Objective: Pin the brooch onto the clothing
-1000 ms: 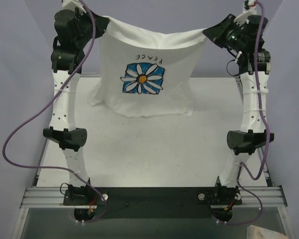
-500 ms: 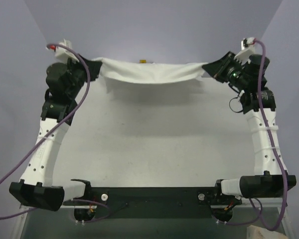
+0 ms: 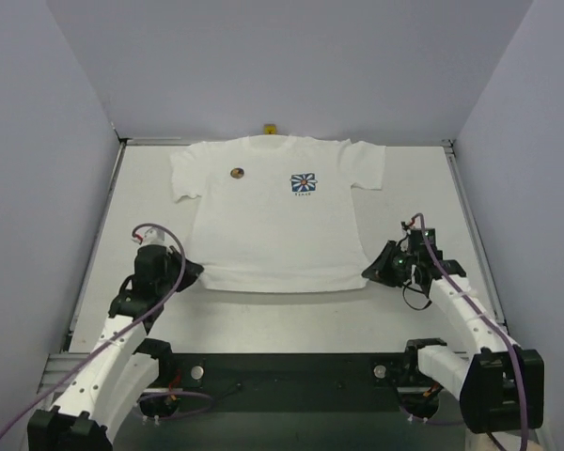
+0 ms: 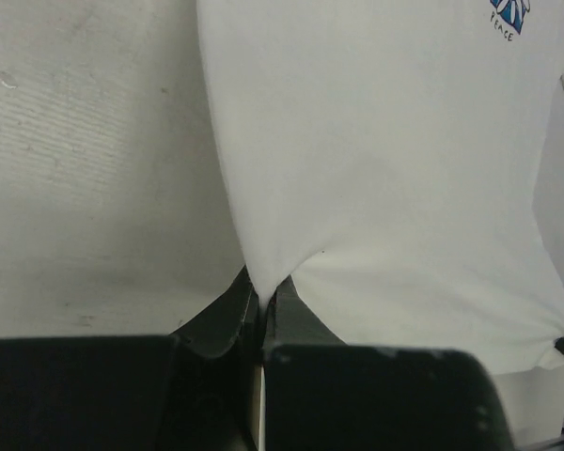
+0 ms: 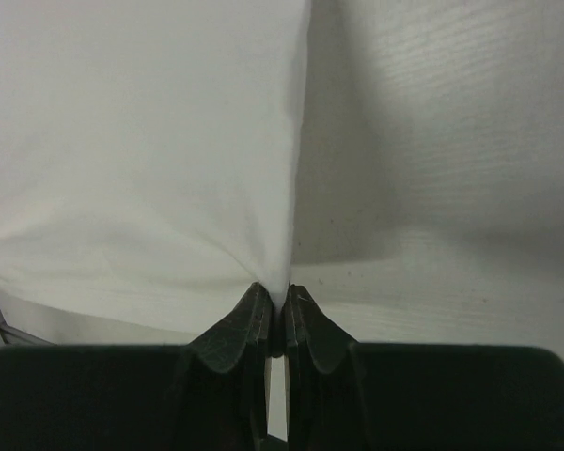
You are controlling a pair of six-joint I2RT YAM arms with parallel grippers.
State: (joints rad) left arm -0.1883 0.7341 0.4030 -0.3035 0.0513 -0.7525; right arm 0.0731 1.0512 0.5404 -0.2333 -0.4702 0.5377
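At the hem corners, left gripper and right gripper are clamping tight on the T-shirt, seemingly handling floppy and light.

"PEACE" on the T-shirt

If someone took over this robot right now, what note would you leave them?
The left gripper is shut on the T-shirt's near-left hem corner.
The right gripper is shut on the near-right corner.
The T-shirt lies on the table except for its raised hem, print up; the brooch sits on its chest, beside the flower print.
Done: shirt spread, brooch on it. Left: release both corners; whether the pin is fastened cannot be seen.
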